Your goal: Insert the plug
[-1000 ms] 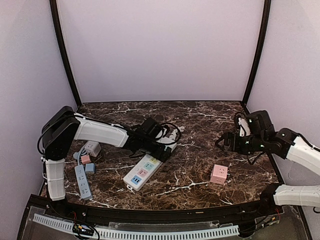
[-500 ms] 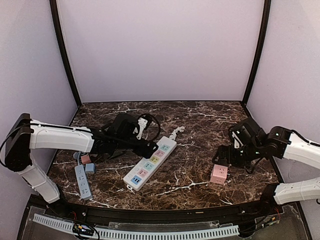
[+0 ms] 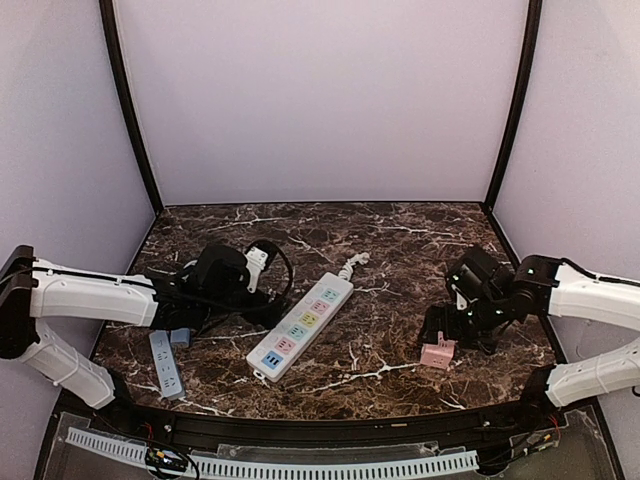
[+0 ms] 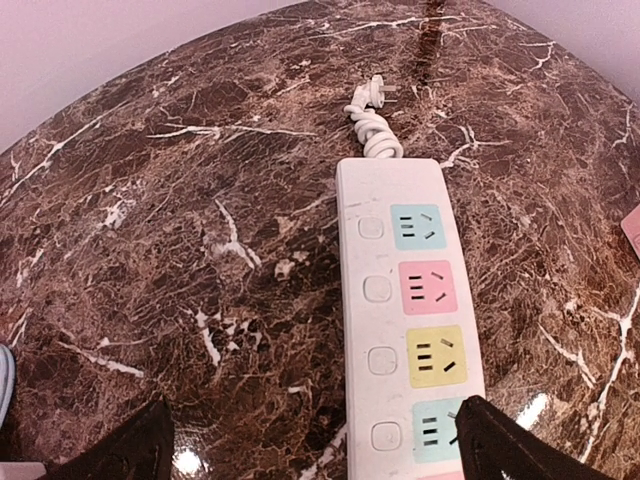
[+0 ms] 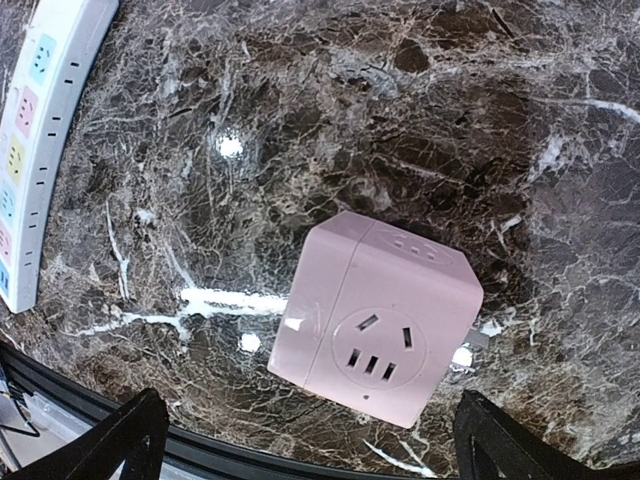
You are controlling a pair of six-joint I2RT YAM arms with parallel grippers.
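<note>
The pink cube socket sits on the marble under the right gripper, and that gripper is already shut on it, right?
Not shut. The pink cube socket sits on the marble under the right gripper, but that gripper is open, its fingers spread wide and clear of the cube; the right wrist view shows it.

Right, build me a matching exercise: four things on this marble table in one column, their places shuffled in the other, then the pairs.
Things:
1. white power strip with coloured sockets
2. pink cube socket adapter
3. slim blue-grey power strip
4. white plug on a coiled cord

Places:
A. near-left part of the dark marble table
B. just past the white strip's far end
C. right side, towards the front
D. centre, lying diagonally

Pairs: 1-D, 2-C, 3-A, 4-B
</note>
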